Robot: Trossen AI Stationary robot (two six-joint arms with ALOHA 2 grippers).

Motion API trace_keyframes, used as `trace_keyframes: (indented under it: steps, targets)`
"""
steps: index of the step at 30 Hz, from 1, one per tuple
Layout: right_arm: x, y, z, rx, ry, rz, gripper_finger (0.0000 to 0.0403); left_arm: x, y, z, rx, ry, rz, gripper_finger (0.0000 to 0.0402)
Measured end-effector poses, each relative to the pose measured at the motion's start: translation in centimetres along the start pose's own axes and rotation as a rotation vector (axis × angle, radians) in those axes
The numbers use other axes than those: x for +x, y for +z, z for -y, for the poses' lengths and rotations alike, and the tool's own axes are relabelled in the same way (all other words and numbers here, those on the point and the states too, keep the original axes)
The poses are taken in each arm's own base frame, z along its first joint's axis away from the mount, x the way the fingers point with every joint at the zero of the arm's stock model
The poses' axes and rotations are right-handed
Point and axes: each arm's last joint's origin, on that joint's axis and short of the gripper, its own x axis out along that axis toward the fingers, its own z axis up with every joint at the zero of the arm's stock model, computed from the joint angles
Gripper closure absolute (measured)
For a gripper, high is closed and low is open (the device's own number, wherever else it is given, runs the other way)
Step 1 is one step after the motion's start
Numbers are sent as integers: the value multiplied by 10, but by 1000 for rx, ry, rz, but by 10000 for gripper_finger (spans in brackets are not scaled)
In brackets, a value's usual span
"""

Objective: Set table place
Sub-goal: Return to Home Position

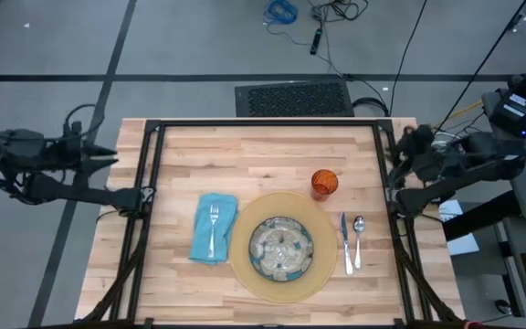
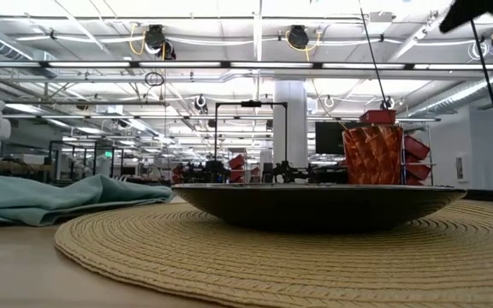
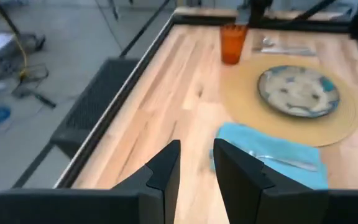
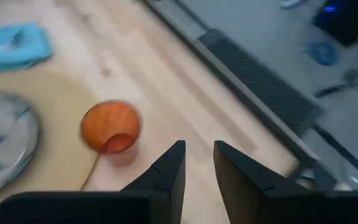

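Note:
On the wooden table (image 1: pixel 263 151) lies the place: a round tan mat (image 1: pixel 325 274) bearing a patterned glass plate (image 1: pixel 281 247). A teal napkin (image 1: pixel 201 239) with a silver fork (image 1: pixel 214 224) on it lies left of the mat. A knife (image 1: pixel 345 242) and a spoon (image 1: pixel 358 239) lie right of it, and an orange cup (image 1: pixel 324 183) stands at its far right. My left gripper (image 3: pixel 196 146) hovers open off the table's left edge (image 1: pixel 110 157). My right gripper (image 4: pixel 197 146) hovers open over the far right corner (image 1: pixel 398 151), with the cup (image 4: pixel 110 127) to its left.
Black frame rails (image 1: pixel 263 124) run round the tabletop. A black grille (image 1: pixel 293 98) lies on the floor beyond the far edge, with cables (image 1: pixel 281 11) farther off. Bare wood shows across the table's far half.

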Motion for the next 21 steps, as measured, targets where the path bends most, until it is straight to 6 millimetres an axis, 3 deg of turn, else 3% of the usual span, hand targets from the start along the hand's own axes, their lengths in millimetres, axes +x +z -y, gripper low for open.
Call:
trace_keyframes:
  steps: [6,10,15,18,21]
  targets:
    - [32,-48,-6,-17,197,150,328,-18,-37,-10,8,38,185,318]
    - [46,-67,-13,18,352,209,328,-22,-67,-12,-76,40,264,318]
    - [50,-67,-24,6,420,241,328,4,-92,4,-71,45,184,318]
    - [50,-65,-30,-20,447,265,328,24,-96,13,-39,28,80,318]
    - [53,-67,-38,-59,488,312,328,43,-91,21,0,-53,93,318]
